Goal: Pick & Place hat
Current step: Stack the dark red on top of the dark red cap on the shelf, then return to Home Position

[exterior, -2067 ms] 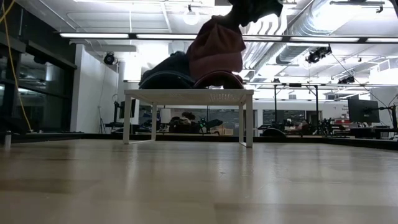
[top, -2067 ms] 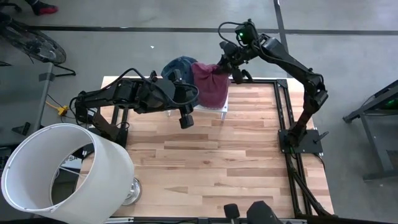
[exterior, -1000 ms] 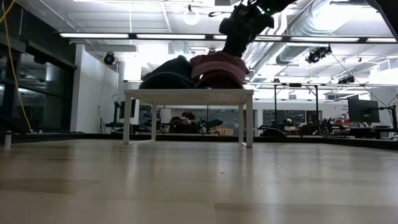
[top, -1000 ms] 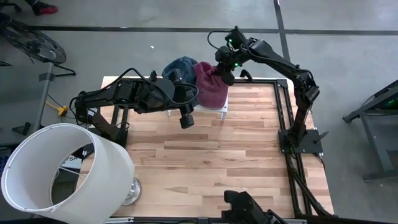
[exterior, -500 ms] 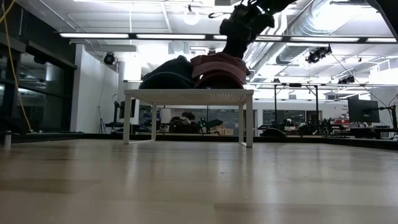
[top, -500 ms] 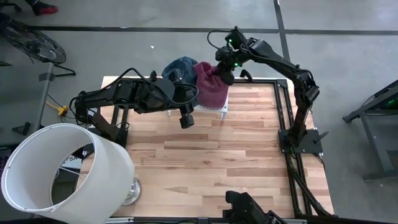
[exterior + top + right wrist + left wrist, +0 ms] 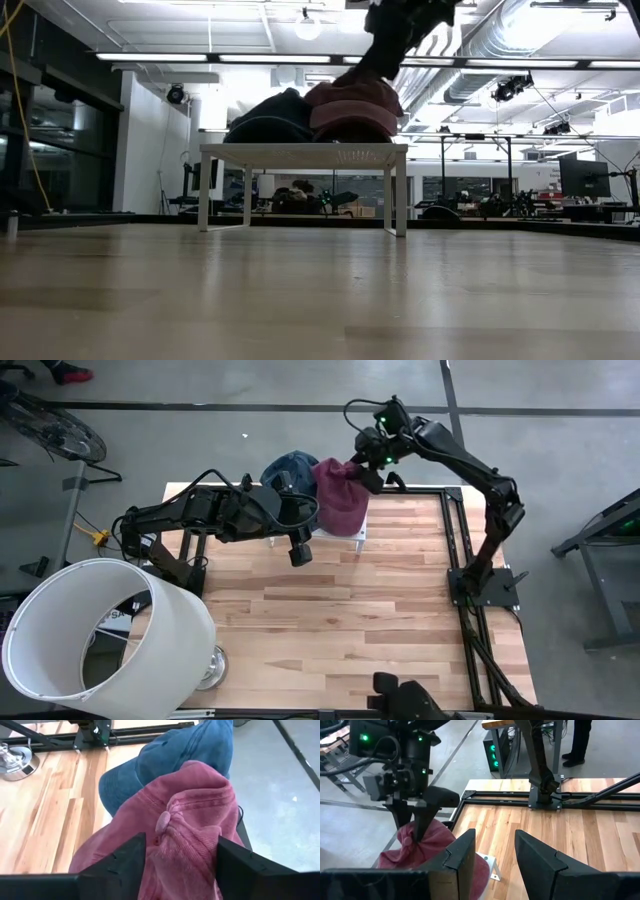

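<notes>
Workshop table under my arms: the pink hat (image 7: 185, 827) rests on the small white stand (image 7: 303, 152), just below my right gripper (image 7: 177, 854), jaws parted, released; placing looks done. Left gripper (image 7: 495, 851) waits, half-open, empty.

Light is bright and even from above. In the low view, long ceiling strip lamps (image 7: 200, 57) glare white, and the near tabletop (image 7: 320, 300) is a soft blur. The overhead view shows only faint shadows on the wood. Both wrist views blur their own nearest fingers at the edge.
</notes>
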